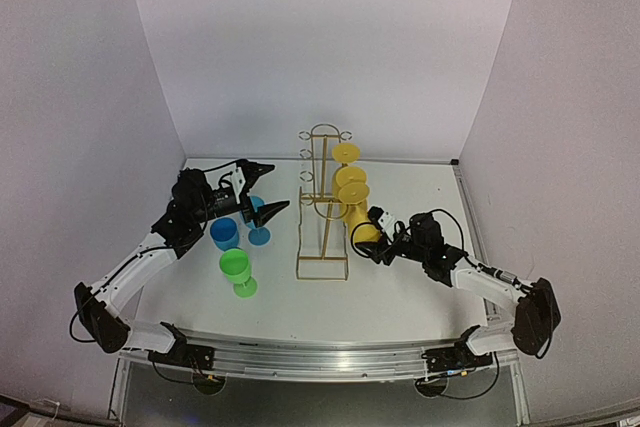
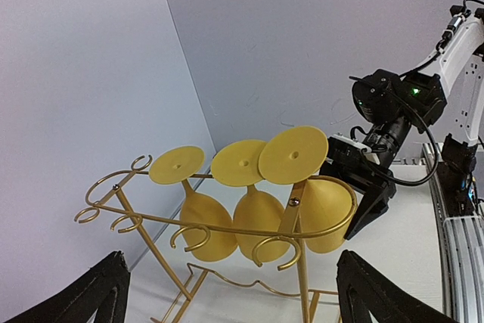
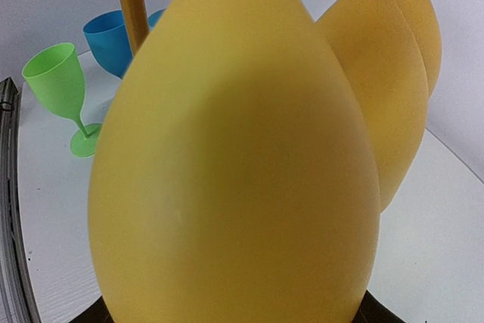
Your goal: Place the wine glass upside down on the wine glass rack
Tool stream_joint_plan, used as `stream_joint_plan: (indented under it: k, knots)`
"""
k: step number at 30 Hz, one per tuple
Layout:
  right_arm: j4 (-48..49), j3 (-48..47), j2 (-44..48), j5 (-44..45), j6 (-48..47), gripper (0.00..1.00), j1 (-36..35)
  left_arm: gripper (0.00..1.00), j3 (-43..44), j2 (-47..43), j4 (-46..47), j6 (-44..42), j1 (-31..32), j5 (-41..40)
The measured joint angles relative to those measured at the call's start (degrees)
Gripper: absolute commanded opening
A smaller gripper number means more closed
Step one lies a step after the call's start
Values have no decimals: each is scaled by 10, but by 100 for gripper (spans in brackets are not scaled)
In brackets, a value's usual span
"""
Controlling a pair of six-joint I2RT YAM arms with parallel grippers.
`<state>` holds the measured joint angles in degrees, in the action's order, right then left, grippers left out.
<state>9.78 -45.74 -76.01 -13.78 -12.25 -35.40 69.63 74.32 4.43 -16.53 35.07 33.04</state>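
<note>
Three yellow wine glasses hang mouth-down along one side of the gold wine glass rack (image 2: 303, 285), their round feet up above the top rail and their bowls below it. The one I am working on, the wine glass (image 2: 327, 213) at the near end of the row, sits just beside its two neighbours (image 2: 208, 226) (image 2: 257, 228); their feet overlap in the left wrist view.

My right gripper (image 1: 378, 237) reaches in low from the right, its jaws on either side of that end glass's bowl. One dark finger shows just beside the bowl in the left wrist view, and the bowl fills almost the whole of the right wrist view. From these pictures I cannot tell whether the jaws are pressing on the glass or standing just off it.

My left gripper (image 1: 268, 188) is on the other side of the rack, pointed toward it. Its jaws are spread wide and have nothing between them.

Near it on the white tabletop (image 1: 400, 297) stand two blue wine glasses (image 1: 225, 234) (image 1: 258, 221), upright, and a green wine glass (image 1: 237, 272) closer to me, also upright and apart from the rack. The rack stands upright near the middle of the tabletop.
</note>
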Motion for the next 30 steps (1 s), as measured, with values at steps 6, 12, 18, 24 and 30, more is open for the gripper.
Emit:
stream_joint_plan:
  k: [6, 12, 18, 24, 30]
  knots:
    - [0, 0, -1, 5, 4, 69, 0, 95, 0, 0, 0, -3, 0, 0]
    - [-3, -9, -13, 5, 3, 66, 0, 95, 0, 0, 0, -8, 0, 0]
    - [-4, -19, -22, 3, -1, 69, 0, 95, 0, 0, 0, -16, 0, 0]
    - [-4, -21, -25, 2, -2, 95, 0, 95, 0, 0, 0, -17, 0, 0]
    - [-5, -25, -27, 2, -2, 97, 0, 95, 0, 0, 1, -20, -2, 0]
